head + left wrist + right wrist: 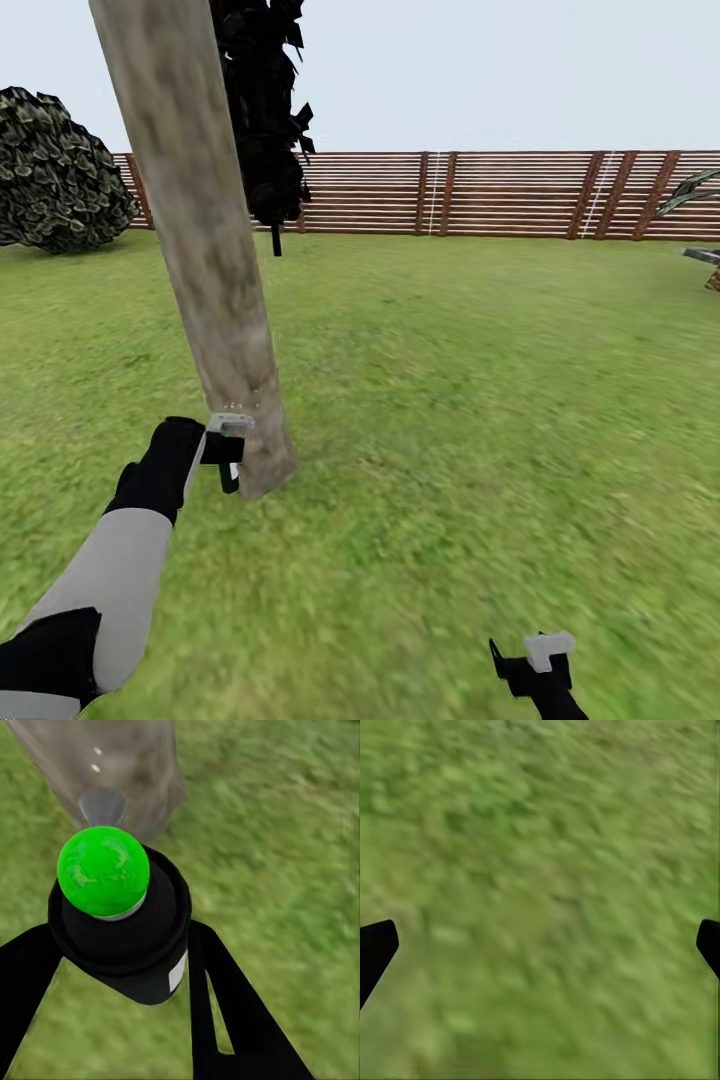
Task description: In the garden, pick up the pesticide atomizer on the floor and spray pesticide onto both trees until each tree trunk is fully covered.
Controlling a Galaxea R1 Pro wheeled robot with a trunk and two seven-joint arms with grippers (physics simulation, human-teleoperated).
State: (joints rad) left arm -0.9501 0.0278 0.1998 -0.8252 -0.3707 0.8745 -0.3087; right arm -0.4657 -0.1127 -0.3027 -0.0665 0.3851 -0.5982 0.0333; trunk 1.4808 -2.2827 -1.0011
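Head view: the left gripper (232, 462) is clamping the pesticide atomizer (124, 930), aiming it at the tree trunk (205, 250); the right gripper (530, 670) is hanging open, empty.

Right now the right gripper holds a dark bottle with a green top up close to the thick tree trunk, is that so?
Not quite: it is the left gripper that holds the bottle, as the left wrist view shows, with the trunk just ahead. The right gripper is open over grass. The rest stands: dark bottle, green top.
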